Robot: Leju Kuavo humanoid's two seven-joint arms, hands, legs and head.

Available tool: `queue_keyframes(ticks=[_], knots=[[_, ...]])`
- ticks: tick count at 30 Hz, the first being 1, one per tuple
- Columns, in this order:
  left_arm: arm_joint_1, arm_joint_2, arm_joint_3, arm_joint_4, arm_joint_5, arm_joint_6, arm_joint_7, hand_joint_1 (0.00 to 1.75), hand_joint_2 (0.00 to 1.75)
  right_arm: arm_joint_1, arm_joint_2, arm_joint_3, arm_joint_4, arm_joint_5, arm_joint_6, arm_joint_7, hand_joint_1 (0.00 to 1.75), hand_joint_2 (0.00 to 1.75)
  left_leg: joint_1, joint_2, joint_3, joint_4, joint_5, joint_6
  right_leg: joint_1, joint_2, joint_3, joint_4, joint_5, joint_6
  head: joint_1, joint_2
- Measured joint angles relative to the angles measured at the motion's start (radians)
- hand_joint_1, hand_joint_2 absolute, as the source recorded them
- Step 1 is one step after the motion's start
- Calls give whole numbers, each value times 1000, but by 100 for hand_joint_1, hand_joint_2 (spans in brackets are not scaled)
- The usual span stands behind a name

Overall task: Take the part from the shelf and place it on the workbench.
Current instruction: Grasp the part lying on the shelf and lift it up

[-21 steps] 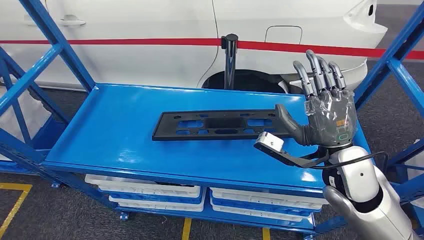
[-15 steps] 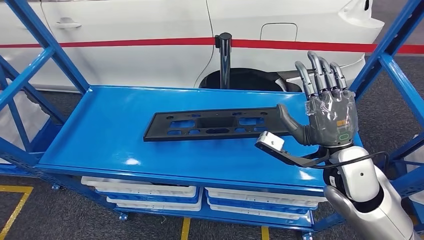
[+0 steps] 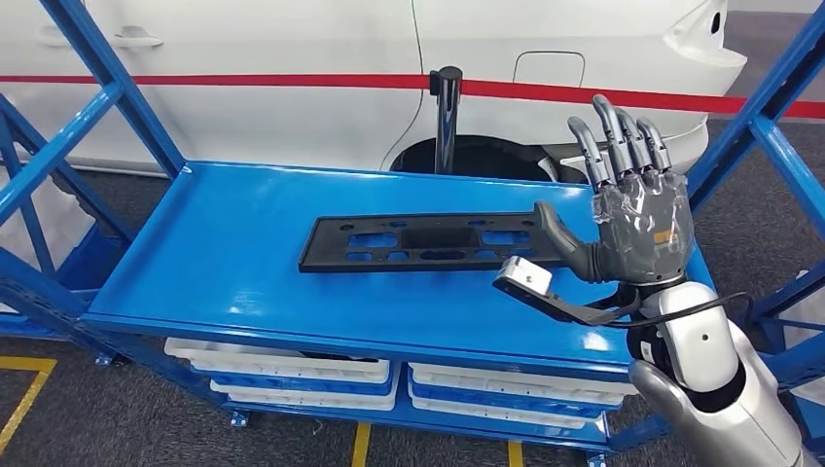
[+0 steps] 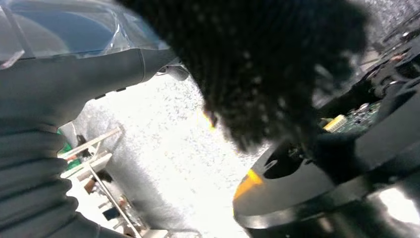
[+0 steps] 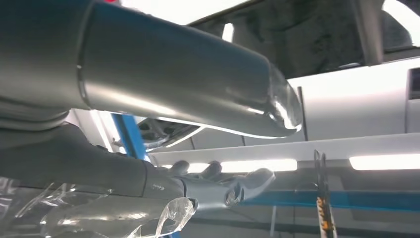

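Part (image 3: 428, 242), flat black slotted plate, on glossy blue shelf (image 3: 243, 282).

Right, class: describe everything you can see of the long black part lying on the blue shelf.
The black part is a long, flat, matte panel, plastic by its look, with rectangular cut-outs and small holes along it. It lies flat on the blue shelf, running roughly side to side. The right hand stands open at its right end, thumb over that end; contact cannot be told.

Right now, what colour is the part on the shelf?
Black part, on the blue shelf; clearest in the head view.
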Motion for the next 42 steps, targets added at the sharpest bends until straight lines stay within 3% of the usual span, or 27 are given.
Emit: queue_keyframes(ticks=[1, 2, 3, 4, 5, 6, 8, 9, 13, 15, 17, 18, 19, 20, 21, 23, 24, 25, 28, 29, 32, 33, 34, 35, 36, 39, 42], knots=[[0, 0, -2, 0, 0, 0, 2, 0, 0, 2, 0, 0, -1, -7, -2, 0, 0, 0, 0, 0, -1, 0, 0, 2, 0, 0, -39, 83, -39, 1, 0, 0], [1, -1, -4, 0, 0, 0, 3, 0, 0, 5, 1, 1, -1, -12, -2, 0, 4, 44, -1, 0, -2, 1, 0, 3, 0, 0, -73, 155, -67, 2, 0, 0], [2, -1, -5, 0, 0, 0, 3, 0, 0, 8, 1, 2, -1, -15, -2, -2, 48, 87, -2, 0, -3, 1, 0, 3, 0, 0, -94, 197, -76, 2, 1, 0], [3, -1, -6, 0, 0, 0, 4, 0, 0, 9, 1, 3, -1, -17, -2, -5, 92, 131, -2, -1, -2, 2, -1, 3, 0, -1, -92, 193, -62, 2, 1, 0], [3, -1, -7, 0, 0, -1, 4, 0, 0, 11, 1, 4, -1, -19, -2, -9, 135, 175, -2, -1, -1, 3, -1, 2, -1, -1, -68, 145, -31, 2, 1, 0], [4, -1, -7, 0, 0, -1, 4, 0, 0, 11, 1, 5, -1, -20, -2, -12, 175, 175, -1, -2, 0, 5, -3, 0, -2, -2, -30, 69, 7, 3, 1, 0], [4, -1, -8, 0, 0, -2, 4, 0, 0, 9, 4, 9, -2, -24, -2, -15, 175, 175, -4, -3, -2, 17, -10, -8, -3, -1, 40, -73, 61, 1, 0, 0], [4, -1, -8, 0, 0, -5, 3, 0, 0, 8, 6, 10, -4, -27, -2, -15, 175, 175, -6, -4, -5, 21, -13, -12, -4, 0, 57, -109, 70, -2, -1, 0], [1, 2, -9, -1, 0, -37, -2, 0, 0, 5, 9, 13, -8, -45, 3, -16, 175, 175, -6, -4, -18, 45, -28, -25, -6, 2, 61, -127, 75, -24, -2, 0], [-4, 4, -9, -2, 0, -66, -4, 0, 0, 3, 12, 14, -9, -50, 4, -16, 175, 175, -1, -4, -64, 150, -87, -38, -10, 0, 62, -128, 78, -32, -2, 0], [-7, 4, -9, -2, 0, -107, -5, 0, 0, 2, 15, 17, -9, -50, 5, -16, 175, 175, 5, -4, -137, 310, -156, -51, -10, 0, 61, -128, 78, -35, -2, 0], [-8, 4, -9, -3, 0, -127, -6, 0, 0, 2, 16, 18, -9, -50, 5, -16, 175, 175, 6, -4, -162, 361, -170, -53, -10, 0, 61, -128, 78, -35, -2, 0], [-9, 5, -9, -3, 0, -140, -7, 0, 0, 2, 16, 19, -9, -50, 5, -16, 175, 175, 7, -4, -167, 371, -164, -53, -10, 1, 61, -128, 77, -35, -2, 0], [-9, 5, -9, -4, 0, -150, -7, 0, 0, 2, 17, 20, -9, -50, 5, -16, 149, 175, 6, -4, -151, 337, -140, -50, -10, 1, 63, -128, 77, -35, -2, 0], [-9, 5, -9, -5, 0, -155, -7, 0, 0, 2, 17, 21, -9, -50, 5, -16, 106, 175, 5, -4, -118, 267, -104, -44, -9, 2, 65, -128, 77, -34, -2, 0], [-12, 6, -9, -6, 0, -156, -7, 0, 0, 0, 18, 20, -9, -50, 5, -16, 18, 87, 0, -4, -41, 104, -39, -27, -6, 3, 67, -130, 77, -32, -2, 0], [-13, 6, -9, -7, 0, -154, -6, 0, 0, 1, 18, 20, -9, -50, 5, -16, 0, 44, -3, -3, -18, 52, -22, -21, -5, 4, 67, -132, 77, -29, -2, 0], [-14, 6, -9, -7, 0, -151, -5, 0, 0, 1, 18, 20, -9, -50, 4, -14, 0, 0, -5, -3, -8, 28, -17, -17, -3, 4, 66, -133, 77, -25, -2, 0], [-13, 6, -9, -7, 0, -150, -3, 0, 0, 2, 17, 20, -9, -55, 5, -3, 0, 0, -3, -2, -5, 13, -11, -9, -3, 2, 65, -133, 72, -8, -1, 0], [-13, 5, -9, -7, 0, -150, -3, 0, 0, 2, 17, 20, -10, -55, 8, 0, 0, 0, -1, -2, -2, 7, -8, -6, -2, 1, 54, -107, 54, -4, -1, 0], [-13, 5, -9, -7, 0, -150, -3, 0, 0, 3, 18, 22, -10, -40, 19, 6, 0, 0, 0, -1, -1, 4, -4, 1, -1, 0, -44, 105, -54, 2, 0, 0], [-12, 4, -9, -7, 0, -150, -3, 0, 0, 4, 17, 25, -10, -33, 22, 7, 0, 0, 0, -1, -2, 4, -4, 2, -1, 0, -78, 174, -77, 3, 0, 0], [-12, 4, -9, -7, 0, -150, -3, 0, 0, 5, 17, 27, -9, -27, 23, 7, 0, 0, -1, -1, -2, 4, -4, 2, -1, 0, -96, 207, -80, 4, 0, 0], [-12, 4, -9, -7, 0, -150, -3, 0, 0, 6, 17, 29, -9, -21, 24, 7, 0, 0, -1, -1, -1, 5, -4, 2, -2, -1, -93, 195, -62, 5, 0, 0], [-12, 4, -9, -7, 0, -150, -3, 0, 0, 6, 17, 31, -9, -17, 25, 6, 0, 0, 0, -2, 1, 6, -5, 0, -3, -1, -67, 140, -27, 5, 0, 0], [-13, 4, -9, -7, 0, -150, -2, 0, 0, 4, 18, 36, -10, -1, 29, 4, 0, 0, -2, -4, 1, 18, -15, -11, -6, -2, 40, -85, 69, 3, 0, 0], [-14, 4, -9, -7, 0, -150, -1, 0, 0, 3, 20, 42, -9, 14, 33, 5, 0, 0, -3, -5, -3, 21, -16, -21, -5, 2, 56, -128, 82, -13, -1, 0]])
